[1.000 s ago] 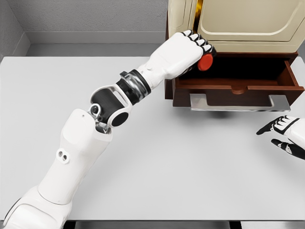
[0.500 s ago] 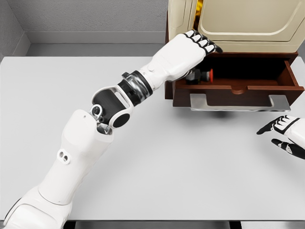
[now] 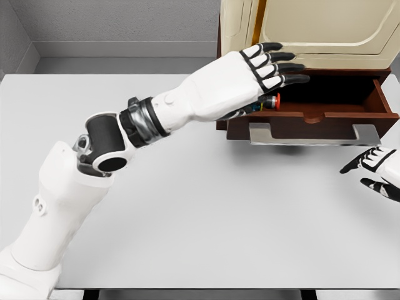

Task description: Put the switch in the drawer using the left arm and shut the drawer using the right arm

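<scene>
Since the earlier frames the left hand [image 3: 265, 65] has let go of the switch [image 3: 270, 102] and its fingers [image 3: 284, 67], then curled around the red button, now stretch out straight and flat, holding nothing. That hand hovers over the left end of the open drawer [image 3: 325, 115], palm down, with the forearm reaching in across the bench [image 3: 206, 212] from the lower left. Beneath the fingertips the switch lies inside the drawer near its left wall, its red cap turned toward the right; most of its body is hidden under the hand, so how it rests on the drawer floor is hard to judge. Still pulled out, the drawer shows its dark brown front and grey handle [image 3: 312, 134] toward the bench's near side, under the cream cabinet [image 3: 312, 25] at the far right corner. Near the right edge of the bench the right hand [image 3: 378, 172] shows with fingers loosely spread, empty, just in front of the right end of the drawer's handle.
</scene>
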Action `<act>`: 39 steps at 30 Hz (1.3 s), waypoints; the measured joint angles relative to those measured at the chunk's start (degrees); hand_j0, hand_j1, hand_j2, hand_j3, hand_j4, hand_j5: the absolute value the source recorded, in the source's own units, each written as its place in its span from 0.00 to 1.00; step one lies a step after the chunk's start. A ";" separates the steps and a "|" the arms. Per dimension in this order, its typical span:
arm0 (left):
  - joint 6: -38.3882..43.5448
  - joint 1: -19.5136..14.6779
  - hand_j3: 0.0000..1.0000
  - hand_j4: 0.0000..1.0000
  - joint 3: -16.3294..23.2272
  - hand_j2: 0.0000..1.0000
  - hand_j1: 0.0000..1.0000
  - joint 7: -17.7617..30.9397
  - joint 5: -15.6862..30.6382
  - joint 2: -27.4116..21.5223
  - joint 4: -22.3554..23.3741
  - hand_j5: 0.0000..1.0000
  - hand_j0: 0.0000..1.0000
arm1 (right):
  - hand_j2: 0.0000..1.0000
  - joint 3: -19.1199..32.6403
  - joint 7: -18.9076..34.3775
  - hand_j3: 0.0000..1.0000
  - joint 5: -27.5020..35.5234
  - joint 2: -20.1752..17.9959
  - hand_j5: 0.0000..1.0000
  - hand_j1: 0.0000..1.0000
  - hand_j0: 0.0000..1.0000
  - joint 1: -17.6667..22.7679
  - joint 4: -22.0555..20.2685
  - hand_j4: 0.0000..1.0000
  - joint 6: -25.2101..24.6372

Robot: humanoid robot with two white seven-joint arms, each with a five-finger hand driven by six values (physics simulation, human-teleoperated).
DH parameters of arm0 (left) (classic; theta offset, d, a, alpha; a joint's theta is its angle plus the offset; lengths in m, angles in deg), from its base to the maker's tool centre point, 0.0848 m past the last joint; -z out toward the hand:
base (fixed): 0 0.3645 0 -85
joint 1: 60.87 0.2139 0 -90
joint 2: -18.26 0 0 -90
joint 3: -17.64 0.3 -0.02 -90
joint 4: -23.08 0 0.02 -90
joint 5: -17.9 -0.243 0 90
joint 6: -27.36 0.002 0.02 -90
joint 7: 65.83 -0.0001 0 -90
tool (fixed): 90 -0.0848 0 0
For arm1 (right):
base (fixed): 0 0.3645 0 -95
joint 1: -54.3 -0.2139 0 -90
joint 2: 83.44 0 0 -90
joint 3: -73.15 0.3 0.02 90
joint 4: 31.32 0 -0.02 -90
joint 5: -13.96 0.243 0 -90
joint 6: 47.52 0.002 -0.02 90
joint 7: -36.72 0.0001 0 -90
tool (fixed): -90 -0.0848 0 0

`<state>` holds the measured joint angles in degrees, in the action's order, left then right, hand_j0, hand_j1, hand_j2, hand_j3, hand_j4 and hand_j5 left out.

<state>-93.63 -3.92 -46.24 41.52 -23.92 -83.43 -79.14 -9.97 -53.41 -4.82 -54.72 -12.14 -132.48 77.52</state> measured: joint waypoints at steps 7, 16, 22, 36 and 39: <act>-3.72 12.83 1.00 1.00 -15.10 1.00 1.00 0.07 19.93 -20.14 0.03 1.00 1.00 | 0.60 -0.16 0.43 0.60 -1.36 -0.77 0.60 0.60 0.60 -0.79 0.19 0.60 0.04; -4.11 25.49 1.00 1.00 -21.21 1.00 1.00 0.66 27.19 -30.03 12.99 1.00 1.00 | 0.62 -0.71 1.86 0.62 -3.81 -0.85 0.62 0.62 0.62 -2.37 0.41 0.62 0.24; -4.11 27.77 1.00 1.00 -23.04 1.00 1.00 2.25 30.67 -30.04 19.22 1.00 1.00 | 0.62 -0.69 2.31 0.62 -2.13 -0.95 0.62 0.62 0.62 -2.28 0.41 0.62 0.25; -4.11 31.73 1.00 1.00 -30.01 1.00 1.00 4.01 32.34 -27.92 20.26 1.00 1.00 | 0.56 -0.48 0.18 0.56 -0.86 -2.41 0.56 0.56 0.56 0.61 0.64 0.56 0.00; -4.11 31.82 1.00 1.00 -30.66 1.00 1.00 4.02 32.16 -27.50 20.26 1.00 1.00 | 0.53 -0.43 0.05 0.53 -1.16 -2.42 0.53 0.53 0.53 0.79 0.64 0.53 -0.01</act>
<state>-97.74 27.90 -76.91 45.54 8.23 -110.94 -58.87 -10.40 -53.36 -5.98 -57.15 -11.35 -131.84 77.50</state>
